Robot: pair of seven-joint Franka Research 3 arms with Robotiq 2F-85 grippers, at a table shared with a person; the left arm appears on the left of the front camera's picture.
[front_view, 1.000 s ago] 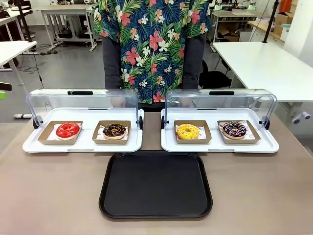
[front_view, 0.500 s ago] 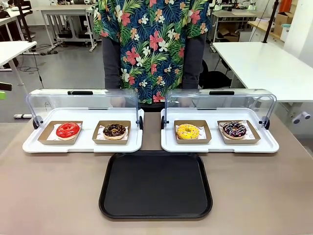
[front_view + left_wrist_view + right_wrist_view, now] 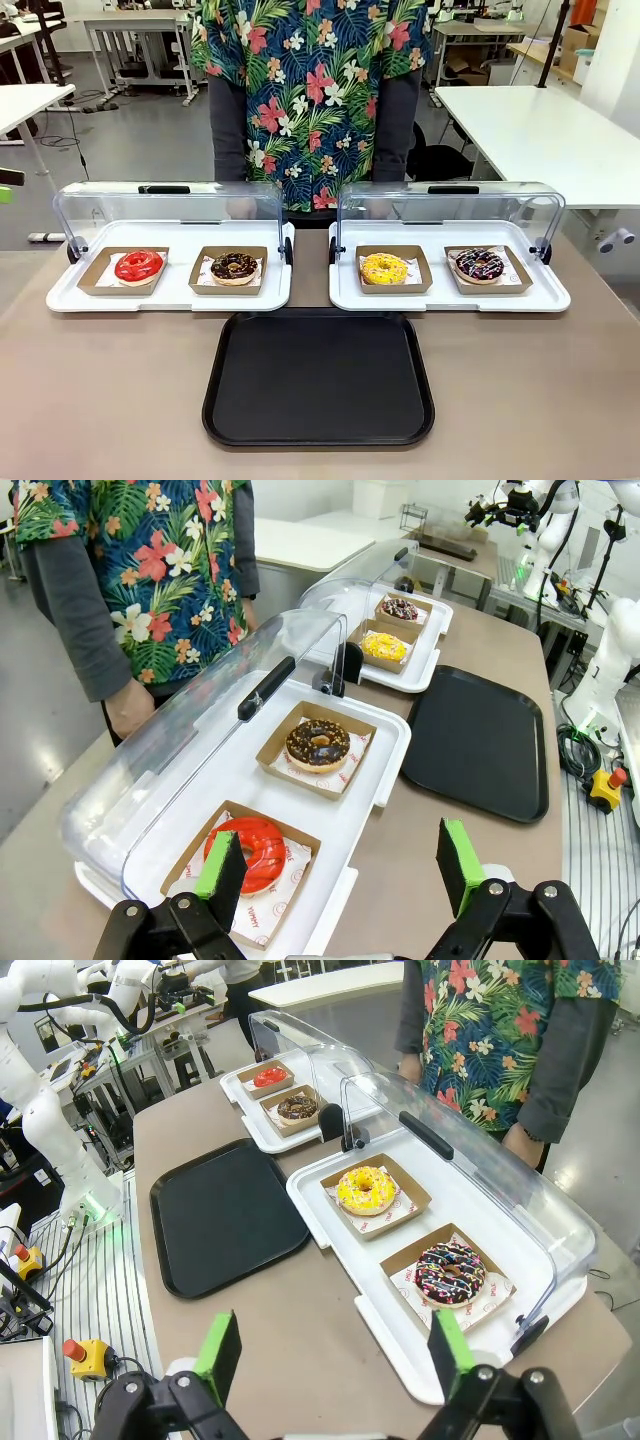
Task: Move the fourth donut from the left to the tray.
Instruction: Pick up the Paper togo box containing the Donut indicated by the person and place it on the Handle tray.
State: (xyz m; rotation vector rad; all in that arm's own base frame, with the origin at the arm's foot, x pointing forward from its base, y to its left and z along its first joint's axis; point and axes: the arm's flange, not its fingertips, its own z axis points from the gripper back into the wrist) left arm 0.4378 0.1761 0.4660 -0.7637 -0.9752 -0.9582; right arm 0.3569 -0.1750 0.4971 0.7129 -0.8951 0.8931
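Observation:
The fourth donut, dark chocolate with white drizzle and coloured sprinkles, sits in its brown cardboard holder at the right end of the right white display tray. It also shows as donut and small at the far end as donut. The black tray lies bare in front of both display trays; it shows too as tray and tray. My right gripper is open, above the table edge short of that donut. My left gripper is open near the red donut.
A red donut and a chocolate donut with crumbs lie in the left display tray, a yellow donut in the right one. Both clear lids stand raised at the back. A person stands at the far side.

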